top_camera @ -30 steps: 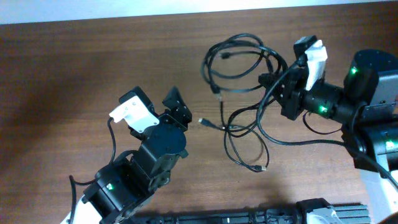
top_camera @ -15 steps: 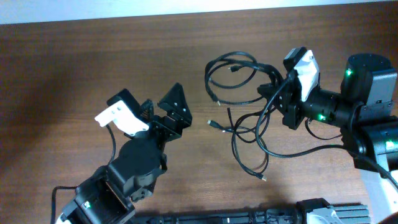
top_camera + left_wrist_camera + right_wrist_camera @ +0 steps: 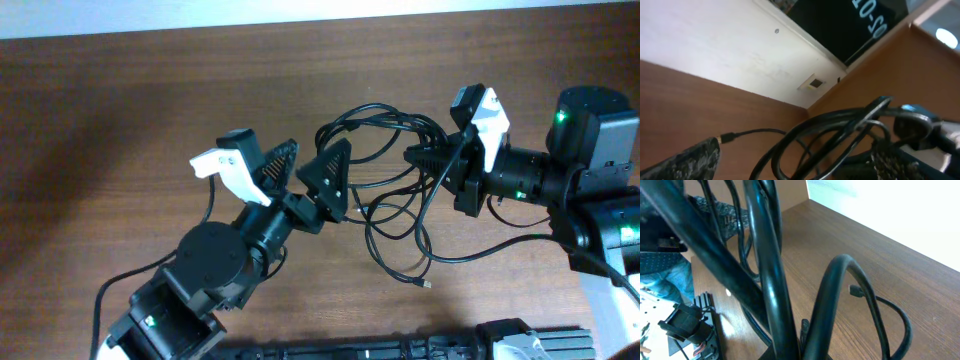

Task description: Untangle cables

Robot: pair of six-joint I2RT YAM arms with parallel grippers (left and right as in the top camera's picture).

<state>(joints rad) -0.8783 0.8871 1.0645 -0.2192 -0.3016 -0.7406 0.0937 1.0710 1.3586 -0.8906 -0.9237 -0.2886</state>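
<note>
The cables (image 3: 392,186) lie in loose loops right of the surface's (image 3: 100,120) middle, nearer its far edge. Bare wood spreads toward the left edge. The left claw (image 3: 303,172) stands wide and empty at the loops' left side. The right claw (image 3: 425,158) is pinched closed on several strands.

My left gripper (image 3: 303,172) reaches in from the lower left, jaws spread wide — my right gripper (image 3: 418,157) points left, pinched shut on the cables (image 3: 415,123).
</note>
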